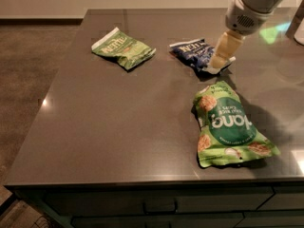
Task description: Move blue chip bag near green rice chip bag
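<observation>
The blue chip bag (198,54) lies crinkled on the dark tabletop, back right of centre. The green rice chip bag (227,125) lies flat in front of it, near the table's front right, with a gap between the two bags. My gripper (219,61) comes down from the upper right on a white arm (251,6). Its pale fingers (225,49) point down at the right end of the blue bag, over its white seam.
A smaller pale-green bag (123,48) lies at the back left of the table (95,127). The table's front edge runs just below the rice chip bag. Brown floor lies to the left.
</observation>
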